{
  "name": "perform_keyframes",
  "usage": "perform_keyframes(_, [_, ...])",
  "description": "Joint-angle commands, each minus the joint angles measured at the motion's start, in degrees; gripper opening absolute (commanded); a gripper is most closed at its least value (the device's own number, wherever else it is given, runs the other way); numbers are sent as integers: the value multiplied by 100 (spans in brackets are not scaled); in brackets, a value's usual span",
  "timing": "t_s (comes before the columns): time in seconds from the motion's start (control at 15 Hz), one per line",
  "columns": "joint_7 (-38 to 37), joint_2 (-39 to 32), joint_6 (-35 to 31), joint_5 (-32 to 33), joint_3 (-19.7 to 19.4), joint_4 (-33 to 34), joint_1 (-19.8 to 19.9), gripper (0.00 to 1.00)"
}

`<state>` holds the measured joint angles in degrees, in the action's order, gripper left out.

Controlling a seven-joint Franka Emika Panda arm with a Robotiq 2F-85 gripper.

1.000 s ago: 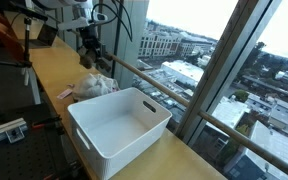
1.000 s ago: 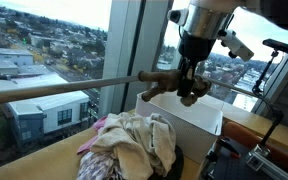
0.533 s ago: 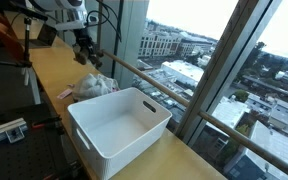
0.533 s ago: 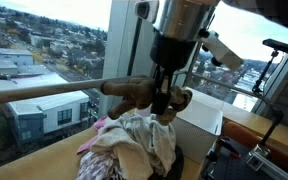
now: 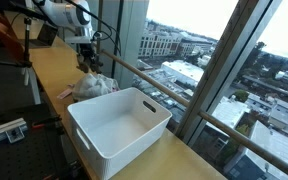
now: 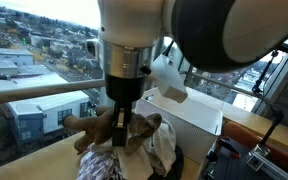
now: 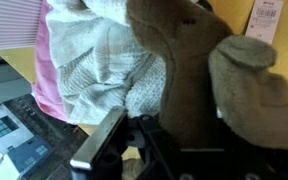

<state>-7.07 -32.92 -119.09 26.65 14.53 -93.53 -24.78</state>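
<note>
Brown plush toy (image 6: 84, 127): held in the gripper (image 6: 119, 128), hanging just above the heap of clothes (image 6: 162, 148). Limbs stick out on both sides of the jaws. Whether the toy touches the heap cannot be told.

Gripper: jaws closed tight on the toy and pointing down at a slight tilt. In the wrist view the toy (image 7: 184, 75) fills the right half of the picture, with one dark finger (image 7: 99, 150) at the lower edge.

Heap of clothes: in the wrist view, white knit fabric (image 7: 104, 70) lies directly beside the toy, with a pink cloth (image 7: 46, 60) at its far edge. In an exterior view the heap (image 5: 92, 87) sits under the gripper (image 5: 87, 64).

White bin (image 5: 119, 125): open-topped, standing just beside the heap on the wooden counter (image 5: 46, 72).

Window rail (image 6: 39, 92): runs along the glass behind the counter, with city buildings beyond it.
</note>
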Motion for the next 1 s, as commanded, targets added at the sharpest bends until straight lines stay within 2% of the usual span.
perform_keyframes(0.0, [195,-673,423,-247,-143,619,-272,0])
perform_keyframes(0.07, [212,-794,514,-306,-149,662,-305,25])
perform_keyframes(0.2, [252,-968,673,-398,-168,752,-342,33])
perform_keyframes(0.4, [367,-1058,958,-532,-206,970,-305,54])
perform_keyframes(0.8, [546,-640,1475,-761,-330,1247,-81,98])
perform_keyframes(0.93, [599,-504,1618,-858,-338,1353,31,100])
